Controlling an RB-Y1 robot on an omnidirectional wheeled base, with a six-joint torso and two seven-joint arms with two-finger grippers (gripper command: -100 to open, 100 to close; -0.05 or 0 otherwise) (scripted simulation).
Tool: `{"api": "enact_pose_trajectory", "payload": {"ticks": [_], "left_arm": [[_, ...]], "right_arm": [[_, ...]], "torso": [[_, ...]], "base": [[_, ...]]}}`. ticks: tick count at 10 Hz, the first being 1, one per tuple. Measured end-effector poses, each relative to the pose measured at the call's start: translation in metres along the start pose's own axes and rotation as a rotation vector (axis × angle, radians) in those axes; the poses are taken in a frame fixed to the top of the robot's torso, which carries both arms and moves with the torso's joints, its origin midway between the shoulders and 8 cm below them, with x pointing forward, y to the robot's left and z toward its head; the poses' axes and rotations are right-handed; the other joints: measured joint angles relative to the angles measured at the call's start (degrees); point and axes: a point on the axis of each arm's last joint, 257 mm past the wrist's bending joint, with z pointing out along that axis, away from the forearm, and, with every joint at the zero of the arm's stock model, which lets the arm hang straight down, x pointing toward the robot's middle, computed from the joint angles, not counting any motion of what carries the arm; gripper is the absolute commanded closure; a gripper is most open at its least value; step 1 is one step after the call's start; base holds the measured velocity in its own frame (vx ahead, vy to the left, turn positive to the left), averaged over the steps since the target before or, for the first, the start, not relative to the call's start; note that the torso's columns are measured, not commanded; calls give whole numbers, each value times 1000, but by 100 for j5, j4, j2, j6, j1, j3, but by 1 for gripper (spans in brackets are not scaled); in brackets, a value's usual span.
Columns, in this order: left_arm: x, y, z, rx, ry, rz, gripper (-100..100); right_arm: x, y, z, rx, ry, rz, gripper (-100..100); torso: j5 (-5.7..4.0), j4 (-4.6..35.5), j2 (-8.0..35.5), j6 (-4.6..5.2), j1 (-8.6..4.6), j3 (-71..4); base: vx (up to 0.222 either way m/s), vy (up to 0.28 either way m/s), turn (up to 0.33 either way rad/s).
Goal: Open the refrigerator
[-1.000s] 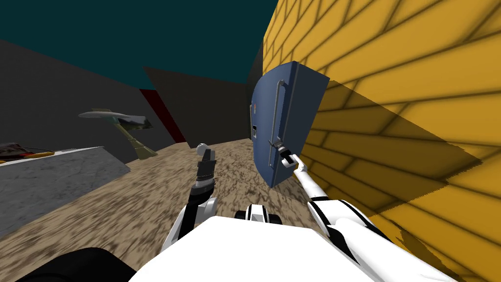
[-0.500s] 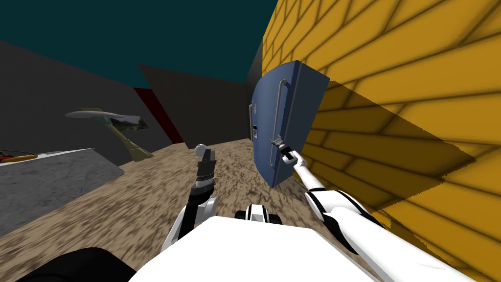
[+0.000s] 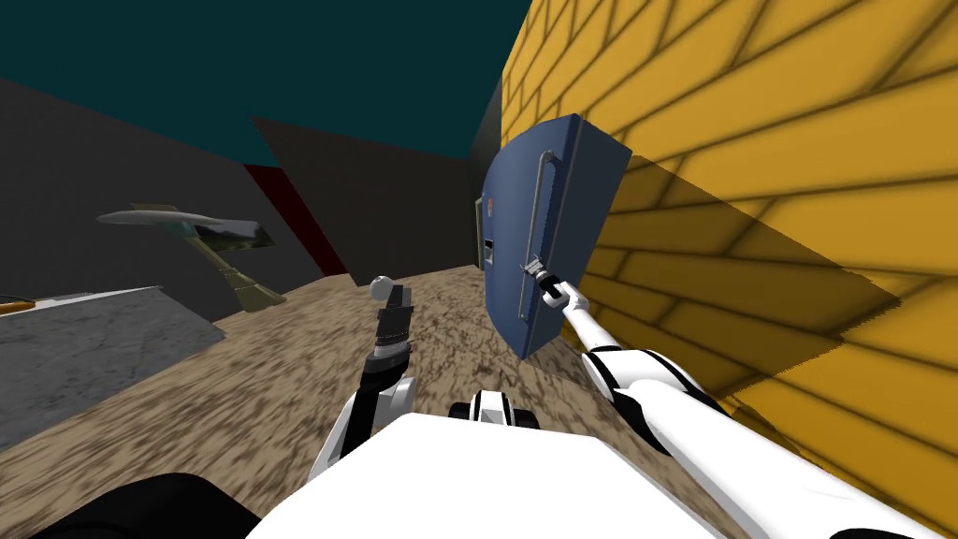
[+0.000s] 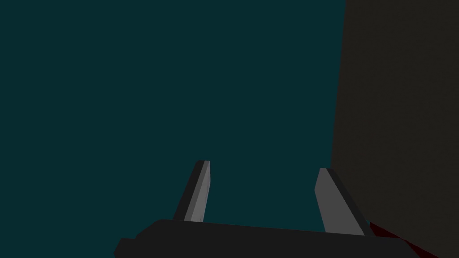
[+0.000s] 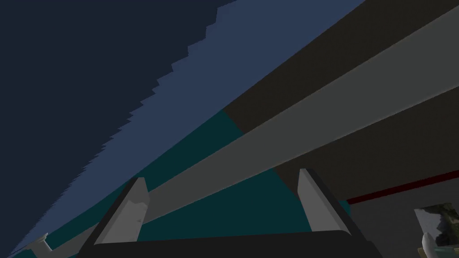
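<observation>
In right wrist view handle [image 5: 287, 130] runs off edge, far end unseen. In head view right gripper [image 3: 536, 269] tiny: contact with handle impossible to tell. At head view's left edge grey counter [image 3: 84, 346] cut off.

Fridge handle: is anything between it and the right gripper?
Nothing visible does. The right gripper is open at the handle, whose grey bar crosses just past the fingertips in the right wrist view, with the blue door to its upper left.
</observation>
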Motion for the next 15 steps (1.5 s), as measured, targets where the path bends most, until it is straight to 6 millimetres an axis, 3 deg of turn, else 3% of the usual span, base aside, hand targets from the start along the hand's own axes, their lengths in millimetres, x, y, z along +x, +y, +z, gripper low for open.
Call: {"api": "enact_pose_trajectory", "payload": {"ticks": [5, 6, 9, 13, 15], "left_arm": [[0, 0, 0, 0, 0, 0, 0], [0, 0, 0, 0, 0, 0, 0], [0, 0, 0, 0, 0, 0, 0], [0, 0, 0, 0, 0, 0, 0], [0, 0, 0, 0, 0, 0, 0]], "right_arm": [[4, -20, 12, 6, 29, -104, -100], [4, -21, 13, 7, 31, -103, 100], [10, -34, 9, 37, 55, -104, 100], [35, -49, -1, 75, 120, -123, 100], [43, -63, -6, 101, 148, -142, 100]], "torso": [[2, -1, -12, -8, 1, -7], [1, -5, -10, -2, 2, -8], [27, -14, -20, -3, 83, -7], [37, -3, -60, -53, 34, -44], [37, -2, -55, -34, 55, -37]], "base": [[17, 18, 14], [1, 0, -12], [19, 269, -85], [1, 322, -71], [6, 335, -79]]}}
